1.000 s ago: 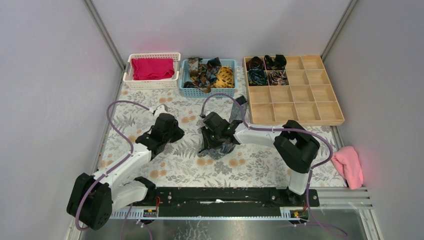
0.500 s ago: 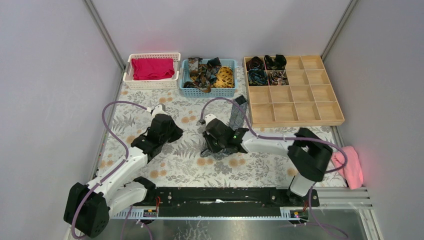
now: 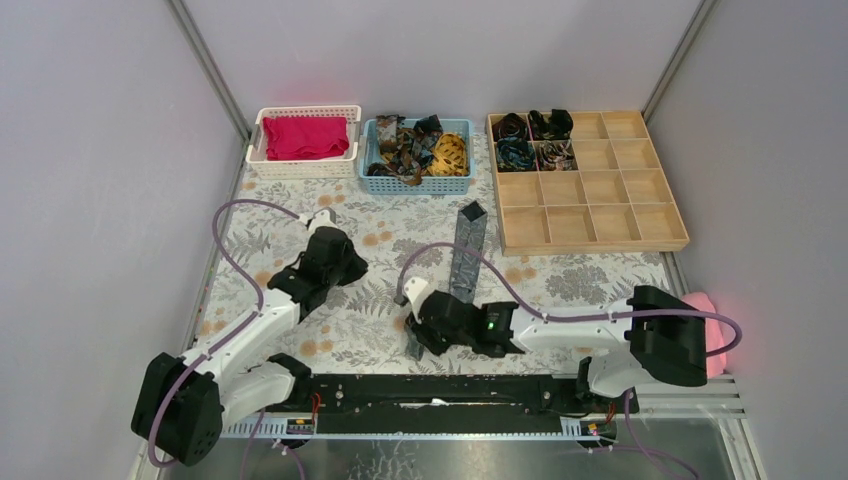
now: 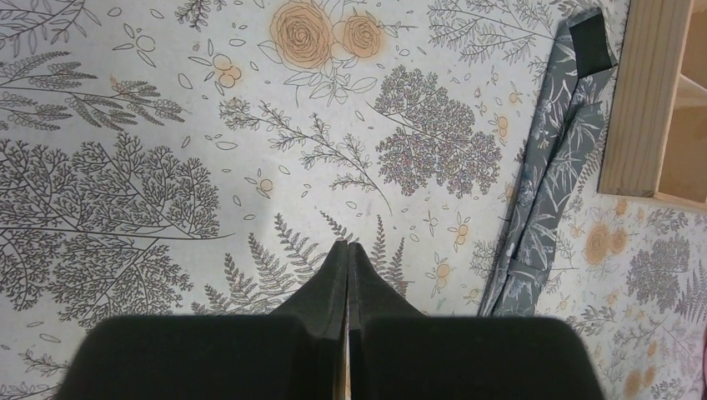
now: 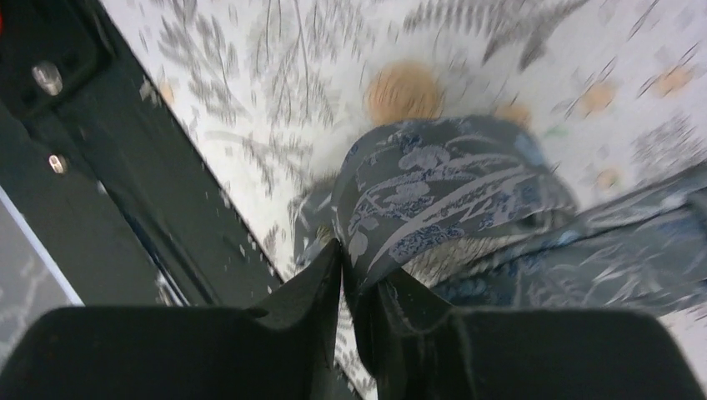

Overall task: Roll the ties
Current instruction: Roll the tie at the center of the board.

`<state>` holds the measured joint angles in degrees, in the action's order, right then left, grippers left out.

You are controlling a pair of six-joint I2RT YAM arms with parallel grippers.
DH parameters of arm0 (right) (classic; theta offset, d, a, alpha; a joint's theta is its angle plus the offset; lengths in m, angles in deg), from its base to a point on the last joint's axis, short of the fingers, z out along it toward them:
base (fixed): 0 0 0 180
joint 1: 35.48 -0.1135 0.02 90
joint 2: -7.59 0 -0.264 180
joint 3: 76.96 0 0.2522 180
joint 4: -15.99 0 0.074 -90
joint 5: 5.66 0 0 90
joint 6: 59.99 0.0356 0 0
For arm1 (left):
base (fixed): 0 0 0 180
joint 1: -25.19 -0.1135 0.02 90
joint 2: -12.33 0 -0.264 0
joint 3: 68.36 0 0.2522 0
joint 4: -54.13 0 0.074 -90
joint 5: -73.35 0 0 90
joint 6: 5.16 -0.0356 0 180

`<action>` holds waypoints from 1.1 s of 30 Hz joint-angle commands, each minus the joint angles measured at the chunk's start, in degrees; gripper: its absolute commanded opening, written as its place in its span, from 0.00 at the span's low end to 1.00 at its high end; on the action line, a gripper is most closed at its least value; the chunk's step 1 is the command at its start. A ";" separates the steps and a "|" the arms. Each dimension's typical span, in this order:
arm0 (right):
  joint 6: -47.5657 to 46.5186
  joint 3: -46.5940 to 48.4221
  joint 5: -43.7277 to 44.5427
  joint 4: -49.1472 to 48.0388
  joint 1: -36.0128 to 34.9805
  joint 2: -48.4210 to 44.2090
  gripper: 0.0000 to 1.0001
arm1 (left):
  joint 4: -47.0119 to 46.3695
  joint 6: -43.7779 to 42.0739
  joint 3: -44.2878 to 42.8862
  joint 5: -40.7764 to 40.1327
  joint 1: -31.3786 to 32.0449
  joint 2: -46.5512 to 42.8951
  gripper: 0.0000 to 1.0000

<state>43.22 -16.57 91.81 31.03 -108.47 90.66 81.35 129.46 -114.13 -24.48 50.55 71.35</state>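
Note:
A dark grey leaf-patterned tie (image 3: 466,252) lies stretched on the floral table cover, from near the wooden tray down toward the near edge. My right gripper (image 3: 418,326) is shut on its near end; in the right wrist view the fabric (image 5: 442,179) bunches just beyond the closed gripper (image 5: 345,250). My left gripper (image 3: 347,262) is shut and empty, over the cover to the left of the tie. In the left wrist view the left gripper (image 4: 347,246) has the tie (image 4: 542,208) to its right. More ties fill a blue basket (image 3: 416,184).
A wooden compartment tray (image 3: 590,215) at the back right holds several rolled ties (image 3: 530,140). A white basket (image 3: 305,166) holds a magenta cloth. A pink cloth (image 3: 698,332) lies at the right edge. The black base rail (image 3: 450,392) runs just on the near side of my right gripper.
My right gripper has moved toward the near edge with the tie's end, drawing the tie out into a long strip. The left arm has barely moved.

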 commanded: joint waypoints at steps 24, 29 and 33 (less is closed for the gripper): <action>30.64 6.92 53.35 35.14 -4.34 -17.98 0.16 | -26.58 -9.30 -20.56 27.00 7.45 30.64 0.00; 39.26 6.70 54.80 43.46 -3.10 -23.12 0.05 | -14.10 -15.45 -31.31 24.77 14.40 40.57 0.00; 42.65 5.68 55.37 47.73 -2.98 -29.23 0.00 | -13.54 -15.71 -30.31 22.07 15.89 45.43 0.00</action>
<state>78.02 -11.37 141.27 71.27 -111.84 67.51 61.50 117.16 -145.36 -0.57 66.22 111.85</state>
